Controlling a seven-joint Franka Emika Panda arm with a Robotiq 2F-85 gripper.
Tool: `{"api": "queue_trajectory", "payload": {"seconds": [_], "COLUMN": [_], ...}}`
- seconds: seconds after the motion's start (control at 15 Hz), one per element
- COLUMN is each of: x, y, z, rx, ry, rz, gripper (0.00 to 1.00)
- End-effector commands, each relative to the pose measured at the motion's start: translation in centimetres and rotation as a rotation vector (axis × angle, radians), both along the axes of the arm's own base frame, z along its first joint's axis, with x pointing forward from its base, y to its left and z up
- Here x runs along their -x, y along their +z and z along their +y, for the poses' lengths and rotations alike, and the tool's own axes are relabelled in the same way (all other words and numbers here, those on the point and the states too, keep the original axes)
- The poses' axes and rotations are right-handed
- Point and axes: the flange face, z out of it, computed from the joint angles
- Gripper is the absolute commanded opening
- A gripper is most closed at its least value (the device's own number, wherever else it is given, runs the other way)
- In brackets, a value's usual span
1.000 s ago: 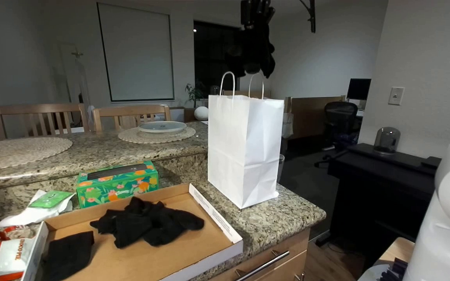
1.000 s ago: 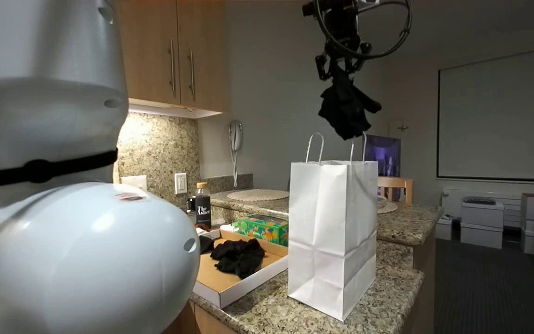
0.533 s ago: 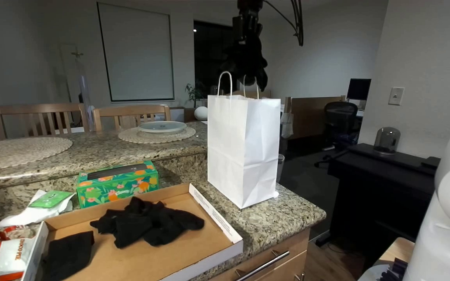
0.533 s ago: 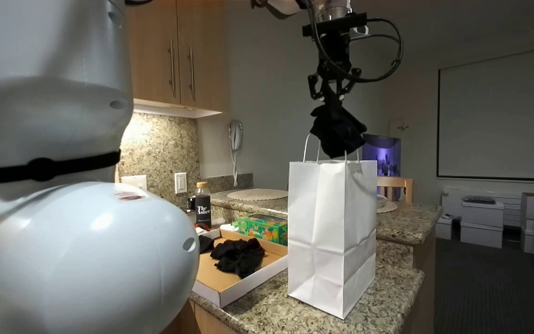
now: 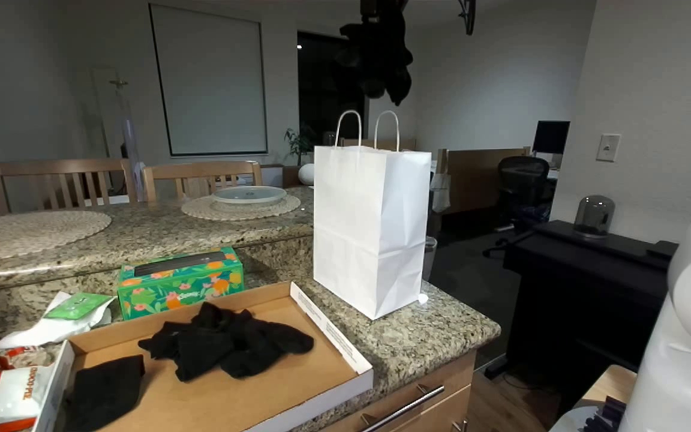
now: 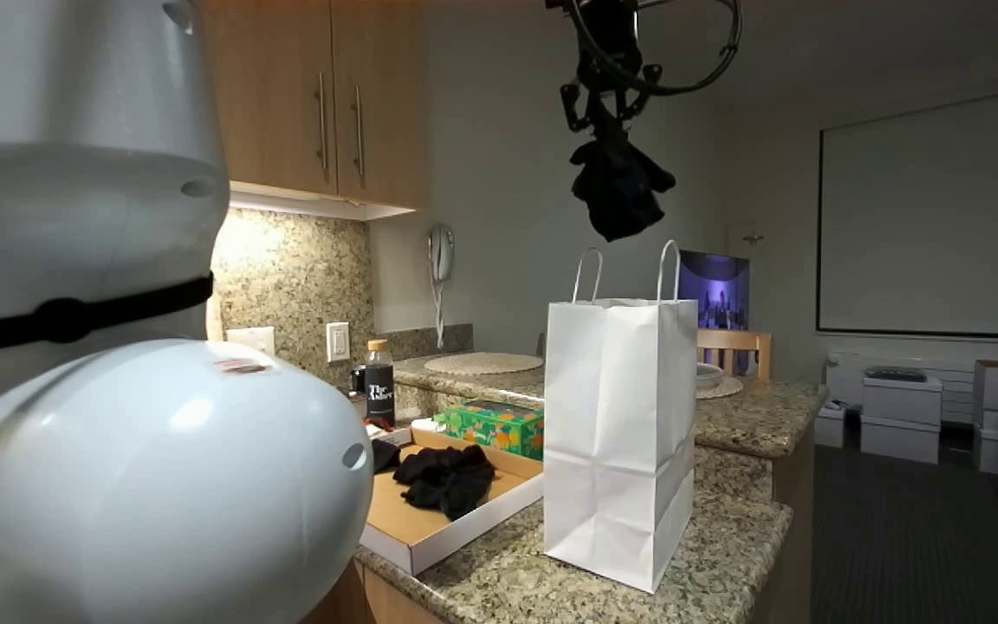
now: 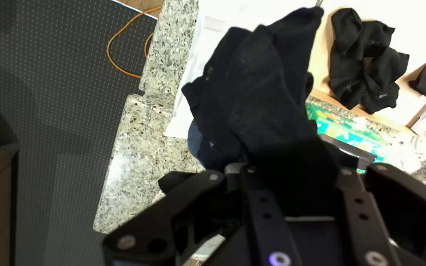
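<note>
Wrist view: black cloth bundle (image 7: 264, 92) pinched

Jaws nearly together, the black metal gripper (image 6: 610, 123) holds it above the tall white paper bag (image 6: 607, 433), right of the brown cardboard tray (image 5: 231, 411). Slow moves should avoid the looped handles (image 6: 670, 243).

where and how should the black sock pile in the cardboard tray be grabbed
Probably by the bunched folds near the middle of the black sock pile, from straight above. It lies low and crumpled, with ridges to pinch, while the cardboard tray has walls that could hamper a sideways approach. The gripper is shut on other black socks, so it would need freeing first.
</note>
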Motion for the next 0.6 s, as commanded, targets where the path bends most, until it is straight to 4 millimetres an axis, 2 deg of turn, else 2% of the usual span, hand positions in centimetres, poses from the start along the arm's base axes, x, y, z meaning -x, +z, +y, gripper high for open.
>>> {"api": "queue_trajectory", "payload": {"seconds": [0.0, 0.2, 0.53], "x": [0.9, 0.3, -1.5], "y": [1.5, 0.7, -2.5], "z": [0.6, 1.0, 0.8], "rx": [-0.008, -0.027, -0.115], "ry": [0.043, 0.06, 0.089], "rz": [-0.033, -0.02, 0.041], "gripper": [0.1, 0.1, 0.1]}}
